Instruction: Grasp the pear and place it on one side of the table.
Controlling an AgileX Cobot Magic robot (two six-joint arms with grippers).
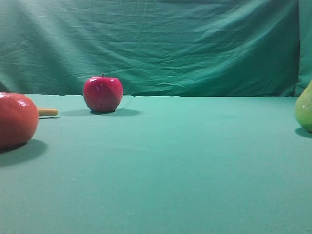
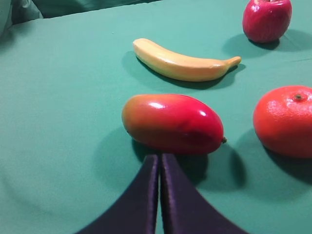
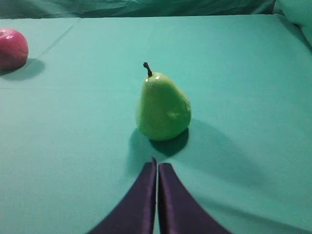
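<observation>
Right wrist view: the pear (image 3: 163,108) stands upright, stem up, directly ahead of my right gripper (image 3: 157,168), whose fingers are pressed together, empty.

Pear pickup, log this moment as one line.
pear: upright on table, untouched | right pincer: shut, just short of pear | left pincer: shut, by mango

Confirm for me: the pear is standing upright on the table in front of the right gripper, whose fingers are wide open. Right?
Not quite. The right wrist view shows the right gripper with its fingers shut, not open. The pear does stand upright on the table just ahead of it.
</observation>
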